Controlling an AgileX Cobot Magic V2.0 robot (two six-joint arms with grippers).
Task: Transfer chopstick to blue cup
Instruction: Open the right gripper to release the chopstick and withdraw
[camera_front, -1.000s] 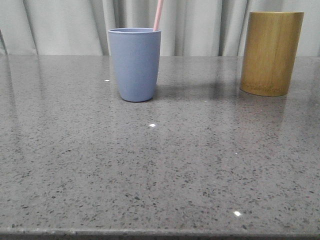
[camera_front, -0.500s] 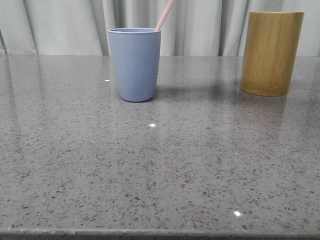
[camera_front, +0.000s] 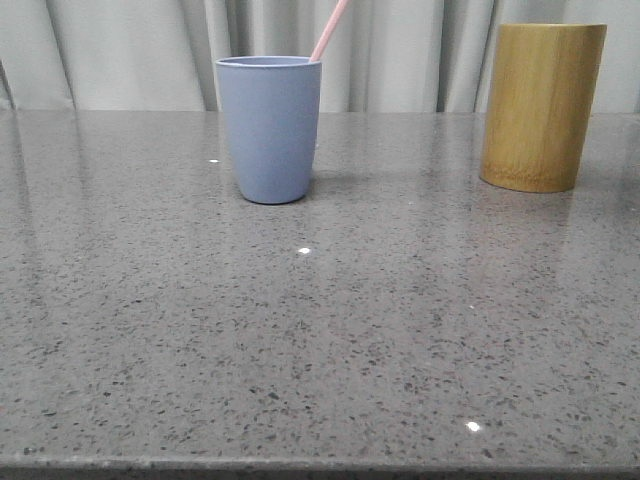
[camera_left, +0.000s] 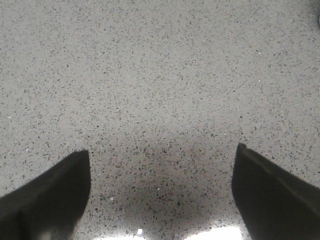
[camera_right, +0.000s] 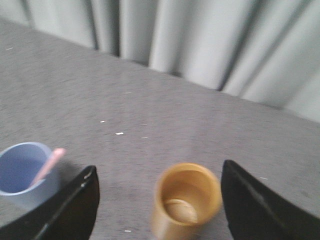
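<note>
The blue cup (camera_front: 269, 128) stands upright at the far left-centre of the table. A pale-pink chopstick (camera_front: 329, 30) leans out of it to the right, its top cut by the frame edge. In the right wrist view the blue cup (camera_right: 20, 172) holds the pink chopstick (camera_right: 48, 166). My right gripper (camera_right: 158, 172) is open and empty, high above the table over the bamboo holder. My left gripper (camera_left: 162, 152) is open and empty, high over bare table. Neither gripper shows in the front view.
A tall yellow-brown bamboo holder (camera_front: 541, 105) stands at the far right; from above the bamboo holder (camera_right: 186, 199) looks empty of sticks. Grey curtains (camera_front: 130, 50) hang behind the speckled grey table (camera_front: 320, 330).
The chopstick tipped from near upright to leaning right against the cup rim a second ago, then stayed put. The shadow to the right of the cup has faded.
</note>
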